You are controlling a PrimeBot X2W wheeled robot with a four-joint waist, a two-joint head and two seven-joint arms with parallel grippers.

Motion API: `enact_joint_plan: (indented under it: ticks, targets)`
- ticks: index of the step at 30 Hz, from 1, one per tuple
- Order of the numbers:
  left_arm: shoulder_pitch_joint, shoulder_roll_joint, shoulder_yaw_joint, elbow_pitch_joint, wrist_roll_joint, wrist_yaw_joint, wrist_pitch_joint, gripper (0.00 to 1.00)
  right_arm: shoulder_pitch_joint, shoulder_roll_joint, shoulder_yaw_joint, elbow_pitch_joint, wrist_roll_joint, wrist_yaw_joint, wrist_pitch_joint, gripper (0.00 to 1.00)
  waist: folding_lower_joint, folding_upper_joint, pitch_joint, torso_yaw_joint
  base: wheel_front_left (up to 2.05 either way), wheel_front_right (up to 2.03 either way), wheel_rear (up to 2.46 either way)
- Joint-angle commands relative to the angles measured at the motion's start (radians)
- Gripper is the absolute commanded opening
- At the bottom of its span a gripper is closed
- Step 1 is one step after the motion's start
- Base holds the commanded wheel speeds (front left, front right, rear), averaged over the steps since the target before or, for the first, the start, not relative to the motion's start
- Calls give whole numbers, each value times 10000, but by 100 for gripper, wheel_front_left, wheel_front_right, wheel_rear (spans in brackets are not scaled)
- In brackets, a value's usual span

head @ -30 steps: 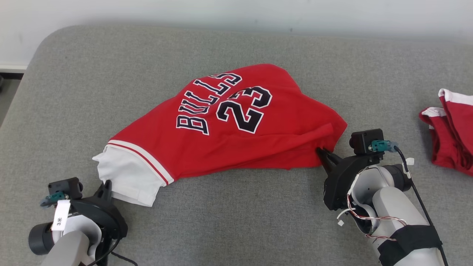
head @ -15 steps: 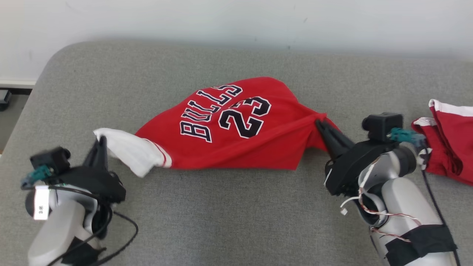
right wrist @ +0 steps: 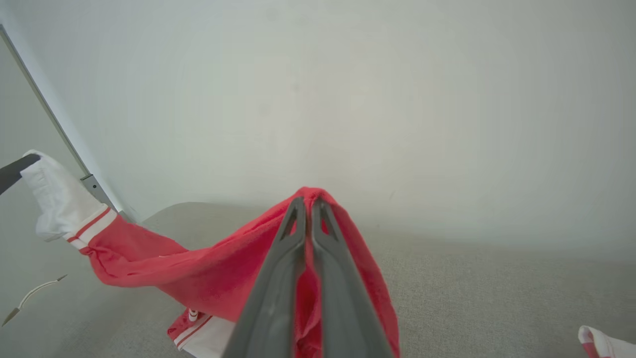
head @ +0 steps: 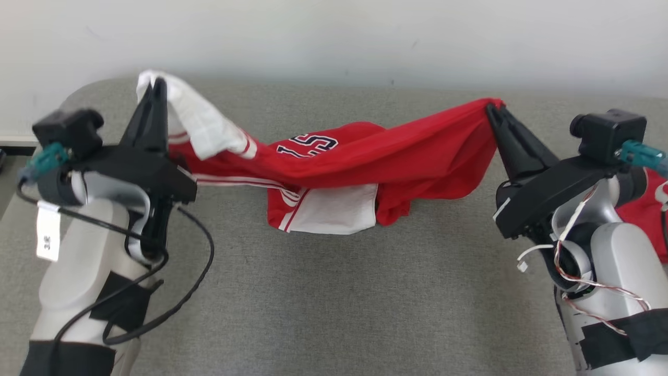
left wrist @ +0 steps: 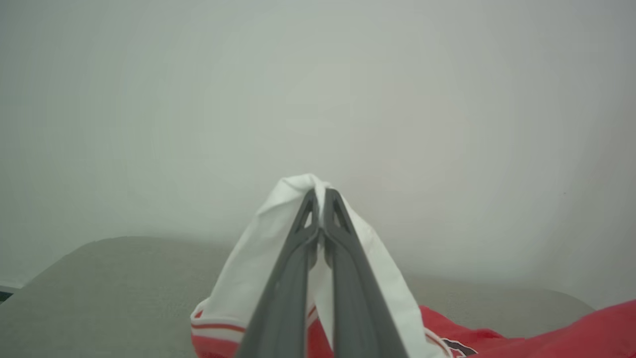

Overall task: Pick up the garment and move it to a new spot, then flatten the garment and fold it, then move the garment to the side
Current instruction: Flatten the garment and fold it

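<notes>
Between the left gripper (head: 156,86) pinching its white trim (head: 203,125) and the right gripper (head: 490,107) pinching a red corner (head: 480,107), the garment (head: 391,156) sagged, so carrying it well would mean moving both level together.

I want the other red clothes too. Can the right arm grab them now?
Probably not yet: the right fingers are shut on the jersey, though those clothes lie close by.

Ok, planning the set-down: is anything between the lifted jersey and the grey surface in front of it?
Nothing visible does. The left gripper and right gripper are shut on the jersey, hanging over bare grey surface. A second red garment lies far right, beside the right arm, off that path.
</notes>
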Motion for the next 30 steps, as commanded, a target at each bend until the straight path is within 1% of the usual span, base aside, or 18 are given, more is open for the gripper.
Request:
enact_joint_plan:
  ticks: [1,7,11,14,17,23,26,27,30]
  targets:
    - [-163,16,-14,-87,155,85,23,0,-130,-91,-12,-67,-64,-4,47,0,1,-1,-8,-67,0,0,0]
    - [-836,-33,-174,-501,298,329,331,0,-420,-582,67,25,-176,-4,301,0,1,-1,-225,-289,0,0,0]
    - [-1345,-19,-294,-669,456,471,536,0,-651,-823,147,441,-128,-4,285,0,1,-1,-378,-424,0,0,0]
    - [-1798,16,-436,-761,624,490,729,0,-871,-983,290,902,-67,-4,264,0,1,-1,-425,-506,0,0,0]
    - [-2269,83,-693,-801,905,575,980,0,-1134,-1057,556,1410,16,-4,233,0,1,-1,-398,-588,0,0,0]
    - [-3246,127,-1102,-673,1382,573,1353,0,-1944,-1212,1161,2355,242,-4,13,0,1,-1,-159,-784,0,0,0]
    - [-3595,114,-1230,-500,1427,536,1521,0,-2413,-1255,1456,2829,410,-4,-88,0,1,-1,36,-884,0,0,0]
    - [-3873,143,-1259,-414,1489,540,1580,0,-2766,-1279,1724,3108,532,-4,-146,0,1,-1,223,-948,0,0,0]
    - [-4238,195,-1300,-333,1618,611,1471,0,-3385,-1331,2139,3542,721,-4,-281,0,1,-1,563,-1015,0,0,0]
